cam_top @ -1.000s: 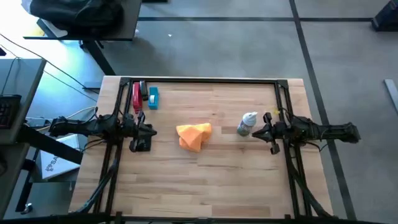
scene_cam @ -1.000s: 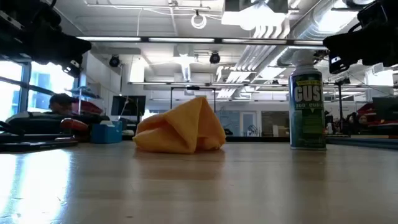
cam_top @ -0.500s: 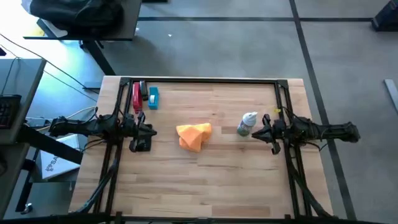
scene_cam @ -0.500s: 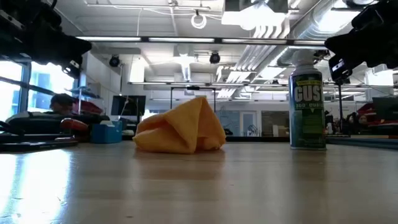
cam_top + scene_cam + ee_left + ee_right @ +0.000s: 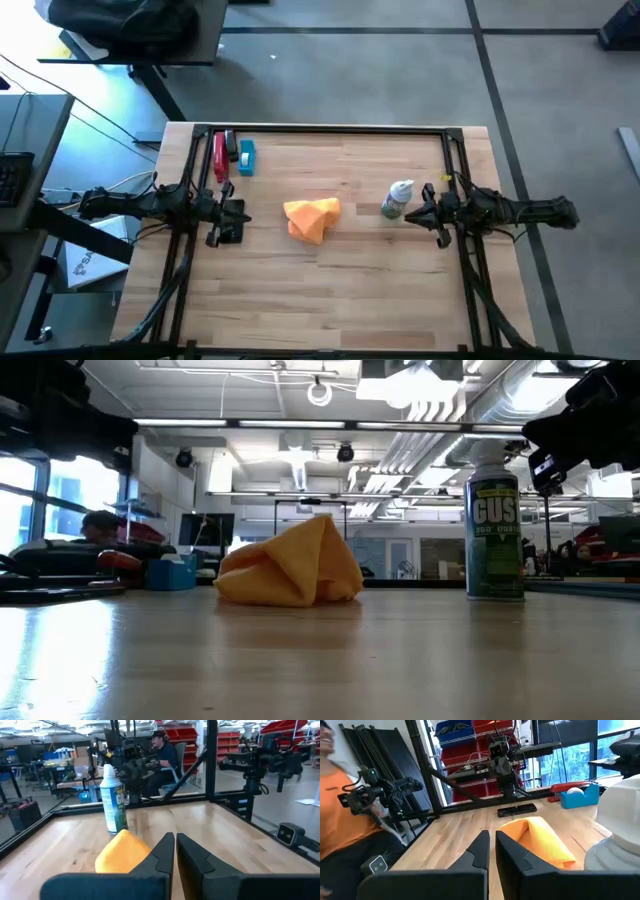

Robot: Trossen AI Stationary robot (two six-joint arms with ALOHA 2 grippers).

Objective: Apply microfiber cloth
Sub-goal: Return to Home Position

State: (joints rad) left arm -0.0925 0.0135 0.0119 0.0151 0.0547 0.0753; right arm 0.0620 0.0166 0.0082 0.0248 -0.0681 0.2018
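Microfiber cloth [image 5: 312, 218]: lying crumpled on counter [image 5: 340, 290], untouched. Left hand [image 5: 245, 211]: hovering near cloth, closed, gripping nothing. Right hand [image 5: 410, 213]: hovering farther from cloth, beside spray bottle [image 5: 397, 199], closed, empty.

Only readable thing here is on the spray can [image 5: 495, 535]. In the low view its green label has big white letters "GUS", running up to the edge of the can's curve, so I can't tell if the word goes on round the side. Right under that there's a line of smaller print that seems to start with "360", the rest is too tiny to make out. In the left wrist view the same can [image 5: 113, 800] shows only a bit of a white letter on the green, not enough to read
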